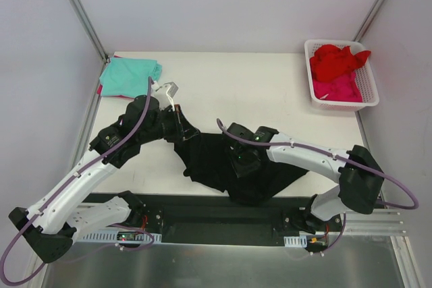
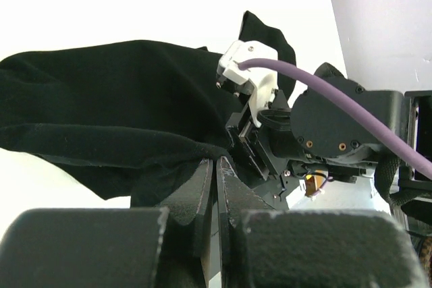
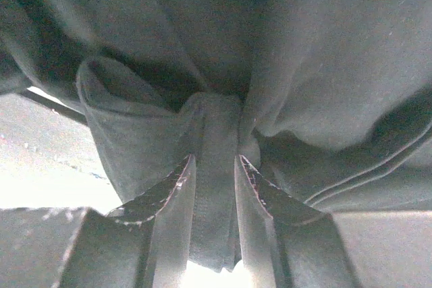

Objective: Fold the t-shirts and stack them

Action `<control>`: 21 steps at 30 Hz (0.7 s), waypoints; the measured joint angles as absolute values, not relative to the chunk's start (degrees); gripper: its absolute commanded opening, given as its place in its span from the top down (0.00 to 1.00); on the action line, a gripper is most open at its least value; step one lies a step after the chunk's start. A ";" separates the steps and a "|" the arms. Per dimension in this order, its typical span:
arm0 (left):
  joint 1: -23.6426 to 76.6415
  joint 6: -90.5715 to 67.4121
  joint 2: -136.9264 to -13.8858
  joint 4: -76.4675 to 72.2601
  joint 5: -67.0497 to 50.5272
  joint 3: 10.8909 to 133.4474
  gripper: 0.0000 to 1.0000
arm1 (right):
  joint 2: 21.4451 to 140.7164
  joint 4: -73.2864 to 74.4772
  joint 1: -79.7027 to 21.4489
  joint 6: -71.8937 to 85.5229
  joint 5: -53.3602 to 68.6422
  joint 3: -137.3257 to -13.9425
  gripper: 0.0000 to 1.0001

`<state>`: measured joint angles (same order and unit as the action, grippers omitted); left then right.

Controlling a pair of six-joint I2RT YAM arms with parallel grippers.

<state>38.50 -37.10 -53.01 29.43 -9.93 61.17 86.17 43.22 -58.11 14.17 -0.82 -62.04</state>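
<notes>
two down, by the look of it: the soft teal cotton t-shirt point(image 1: 129, 77) lies folded flat on a red one at the far left corner of the white table point(image 1: 270, 85). the large black cloth t-shirt point(image 1: 209, 156) is the one in hand, slumped in a crumpled, uneven spread at the near middle of the table, not yet folded. your left gripper point(image 2: 216, 170) has its fingers pressed tight together on a thin edge at the shirt's far left corner, and the matte fabric hangs off it in limp, heavy drapes. your right gripper point(image 3: 214, 166) is partway closed round a thick bunched fold, a stitched hem running down between the jaws (soft knit, wrinkling deep around the pinch). left to go: the crumpled red t-shirt point(image 1: 337, 59) and the bright pink t-shirt point(image 1: 335, 89), both heaped in the white slotted plastic basket point(image 1: 370, 96) at the far right. i'd call it two of five done, those two stacked.
</notes>
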 measured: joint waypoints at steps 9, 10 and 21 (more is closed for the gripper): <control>38.50 -37.17 -52.82 29.45 -9.93 61.10 1.00 | 83.22 44.42 -60.88 16.56 -1.76 -58.89 0.71; 38.50 -37.19 -52.82 29.45 -9.93 61.10 1.00 | 83.09 44.36 -61.01 16.82 -1.87 -58.54 0.72; 38.50 -37.28 -52.82 29.45 -9.93 61.10 1.00 | 83.13 45.10 -61.17 17.43 -3.03 -58.41 0.98</control>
